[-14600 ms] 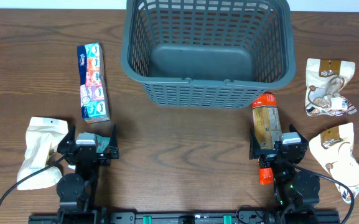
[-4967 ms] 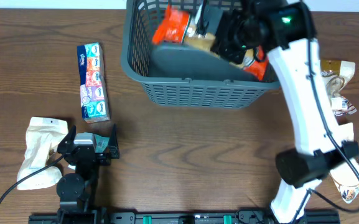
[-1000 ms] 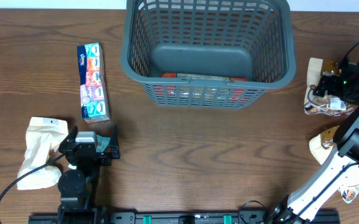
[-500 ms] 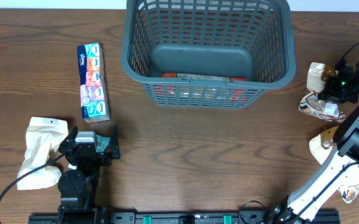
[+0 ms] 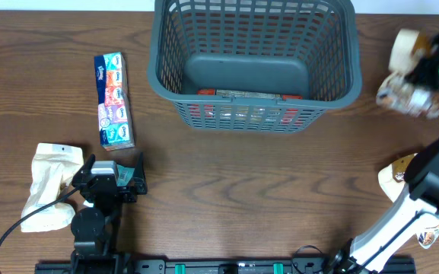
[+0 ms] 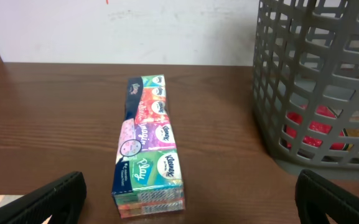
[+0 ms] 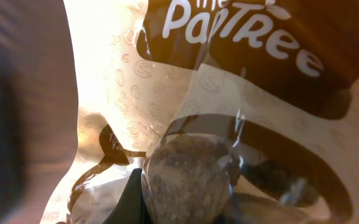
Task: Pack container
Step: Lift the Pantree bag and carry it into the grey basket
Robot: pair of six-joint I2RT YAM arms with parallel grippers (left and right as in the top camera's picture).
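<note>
Nearest, the left claw was seen spread wide, nothing gripped, low over the desk, with a tissue pack lying just beyond it. Farther back, the container was set at the desk's far middle. To its right, a snack pouch was held clenched in the right claw.

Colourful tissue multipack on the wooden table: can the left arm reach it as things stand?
Probably yes: the colourful tissue multipack lies straight ahead of the open left gripper, with only bare wooden table between them.
</note>
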